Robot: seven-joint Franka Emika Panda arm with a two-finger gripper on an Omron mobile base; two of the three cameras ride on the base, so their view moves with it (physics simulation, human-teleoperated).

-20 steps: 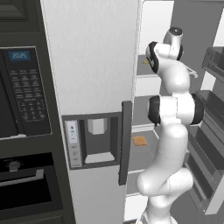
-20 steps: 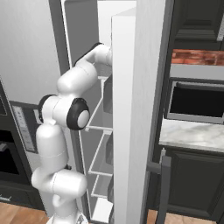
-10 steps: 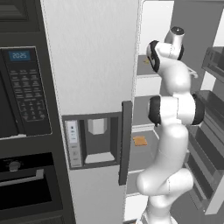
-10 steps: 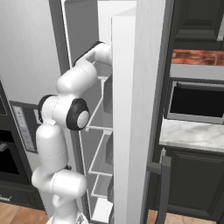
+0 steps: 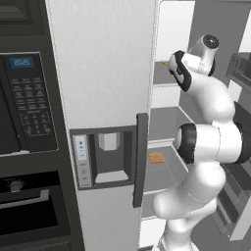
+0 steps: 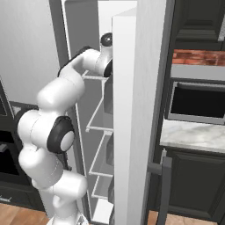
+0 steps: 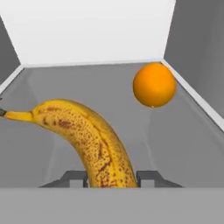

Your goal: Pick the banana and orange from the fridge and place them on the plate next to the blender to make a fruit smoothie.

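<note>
Inside the open fridge [image 5: 103, 73], on a grey shelf [image 7: 183, 144], the claw [image 7: 111, 180] is clamped on the near end of the speckled banana [image 7: 92, 140], one dark fingertip on each side. The orange [image 7: 154, 84] sits farther back on the same shelf, apart from the banana.

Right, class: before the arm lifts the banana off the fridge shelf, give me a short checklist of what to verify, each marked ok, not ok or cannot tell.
1. Hand shut on the banana: ok; a finger sits tight at each side of its near end.
2. Grip centred along the fruit: not ok; held at one end, so it may droop.
3. Orange apart from the banana: ok; it lies farther back on the shelf.
4. Fridge door open for withdrawal: ok.
5. Room above the banana under the next shelf: cannot tell.
</note>
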